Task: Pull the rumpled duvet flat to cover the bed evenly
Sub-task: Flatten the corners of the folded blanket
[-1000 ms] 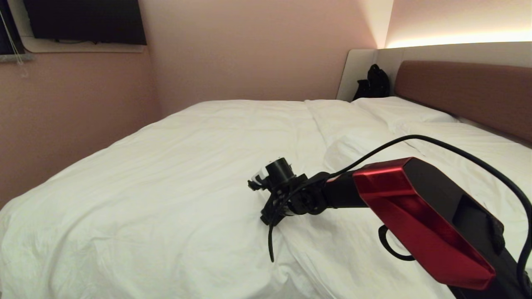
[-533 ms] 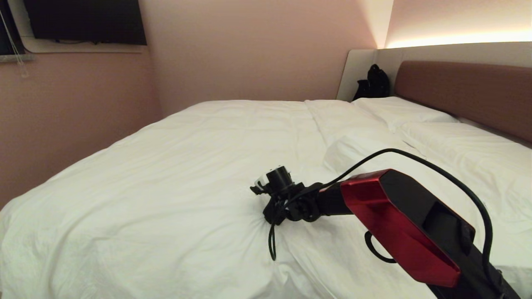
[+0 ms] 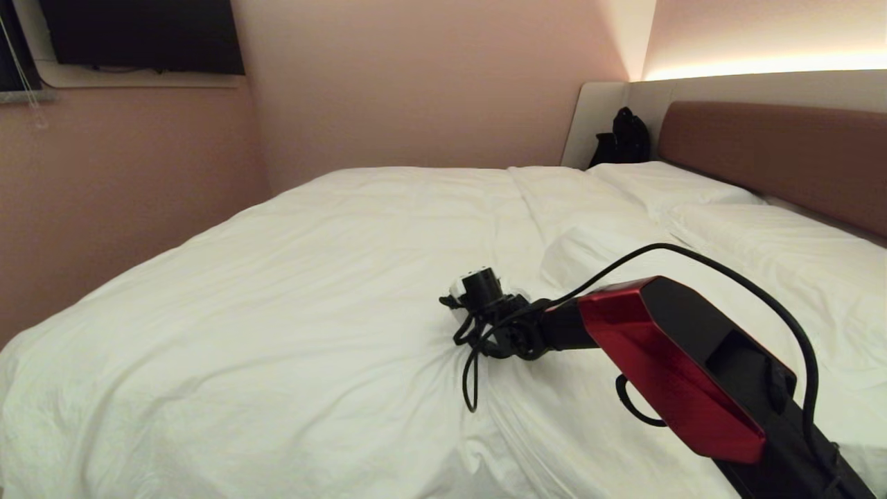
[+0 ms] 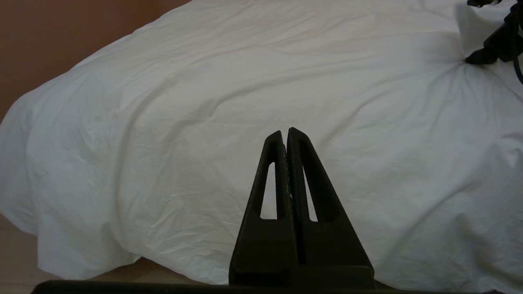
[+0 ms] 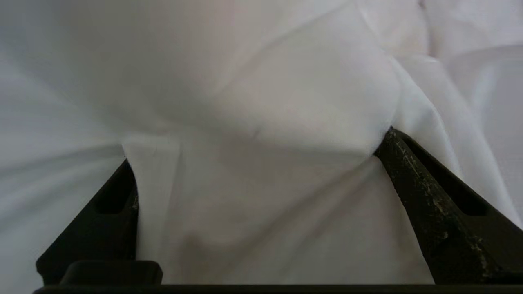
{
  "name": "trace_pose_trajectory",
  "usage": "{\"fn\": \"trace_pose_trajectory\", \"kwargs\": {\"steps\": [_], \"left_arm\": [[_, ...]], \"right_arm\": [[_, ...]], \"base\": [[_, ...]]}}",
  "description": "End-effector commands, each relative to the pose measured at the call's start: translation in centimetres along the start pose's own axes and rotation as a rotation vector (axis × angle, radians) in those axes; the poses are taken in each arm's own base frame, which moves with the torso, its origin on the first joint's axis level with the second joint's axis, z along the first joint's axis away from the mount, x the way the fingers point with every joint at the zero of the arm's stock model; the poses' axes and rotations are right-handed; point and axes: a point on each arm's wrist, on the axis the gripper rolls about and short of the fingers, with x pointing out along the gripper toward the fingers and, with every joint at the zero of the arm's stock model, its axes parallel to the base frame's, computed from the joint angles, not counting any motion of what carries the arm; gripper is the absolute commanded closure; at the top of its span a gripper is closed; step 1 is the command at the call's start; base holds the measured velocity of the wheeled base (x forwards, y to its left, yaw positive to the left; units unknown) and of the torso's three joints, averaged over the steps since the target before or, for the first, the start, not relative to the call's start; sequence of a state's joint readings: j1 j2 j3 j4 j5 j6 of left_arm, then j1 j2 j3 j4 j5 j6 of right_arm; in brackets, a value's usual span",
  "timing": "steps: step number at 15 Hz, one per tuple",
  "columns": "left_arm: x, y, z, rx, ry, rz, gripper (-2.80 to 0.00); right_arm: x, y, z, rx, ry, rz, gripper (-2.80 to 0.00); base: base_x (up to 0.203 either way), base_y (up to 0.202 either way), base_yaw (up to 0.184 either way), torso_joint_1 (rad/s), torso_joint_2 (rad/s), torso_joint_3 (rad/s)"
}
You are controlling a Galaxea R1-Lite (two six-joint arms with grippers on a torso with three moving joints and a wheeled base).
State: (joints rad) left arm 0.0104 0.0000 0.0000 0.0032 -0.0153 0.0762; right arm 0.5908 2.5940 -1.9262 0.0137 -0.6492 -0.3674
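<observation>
Note the black bag [image 3: 621, 139] beside the headboard [image 3: 776, 156], past two pillows [image 3: 755, 235]. The duvet [image 3: 298, 291] covers the bed [image 3: 824, 218]; pink walls close its far sides. The right gripper [image 5: 257, 143] presses into it, jaws spread wide around a fold. The left gripper [image 4: 286, 136] hangs closed, empty, before the draped near edge.

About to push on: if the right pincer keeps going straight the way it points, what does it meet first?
The duvet. The right pincer stands open with a puffy fold already bulging between its fingers, so there looks to be no free travel left.
</observation>
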Motion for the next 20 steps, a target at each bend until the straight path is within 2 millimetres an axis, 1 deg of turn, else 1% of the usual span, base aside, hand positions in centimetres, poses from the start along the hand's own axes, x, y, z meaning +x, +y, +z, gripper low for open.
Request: {"fn": "trace_pose_trajectory", "kwargs": {"steps": [1,6,10,11,12,14,16,19,20], "left_arm": [[0.0,0.0,0.0,0.0,0.0,0.0,0.0],[0.0,0.0,0.0,0.0,0.0,0.002,0.0],[0.0,0.0,0.0,0.0,0.0,0.0,0.0],[0.0,0.0,0.0,0.0,0.0,0.0,0.0],[0.0,0.0,0.0,0.0,0.0,0.002,0.0],[0.0,0.0,0.0,0.0,0.0,0.0,0.0],[0.0,0.0,0.0,0.0,0.0,0.0,0.0],[0.0,0.0,0.0,0.0,0.0,0.0,0.0],[0.0,0.0,0.0,0.0,0.0,0.0,0.0]], "right_arm": [[0.3,-1.2,-0.2,0.013,0.057,-0.158,-2.8],[1.2,-3.2,-0.7,0.04,0.101,-0.249,-2.8],[1.5,-3.5,-0.9,0.047,0.103,-0.244,-2.8],[1.5,-3.5,-0.8,0.049,0.102,-0.243,-0.79],[1.5,-3.5,-0.8,0.052,0.101,-0.243,0.0],[1.4,-3.7,-0.8,0.06,0.099,-0.246,0.0],[0.9,-4.2,-0.3,0.075,0.085,-0.25,0.0],[-0.6,-5.8,0.8,0.118,0.053,-0.262,0.0],[-1.5,-6.7,1.4,0.142,0.033,-0.27,0.0]], "base": [[0.0,0.0,0.0,0.0,0.0,0.0],[0.0,0.0,0.0,0.0,0.0,0.0],[0.0,0.0,0.0,0.0,0.0,0.0],[0.0,0.0,0.0,0.0,0.0,0.0],[0.0,0.0,0.0,0.0,0.0,0.0],[0.0,0.0,0.0,0.0,0.0,0.0],[0.0,0.0,0.0,0.0,0.0,0.0],[0.0,0.0,0.0,0.0,0.0,0.0],[0.0,0.0,0.0,0.0,0.0,0.0]]}}
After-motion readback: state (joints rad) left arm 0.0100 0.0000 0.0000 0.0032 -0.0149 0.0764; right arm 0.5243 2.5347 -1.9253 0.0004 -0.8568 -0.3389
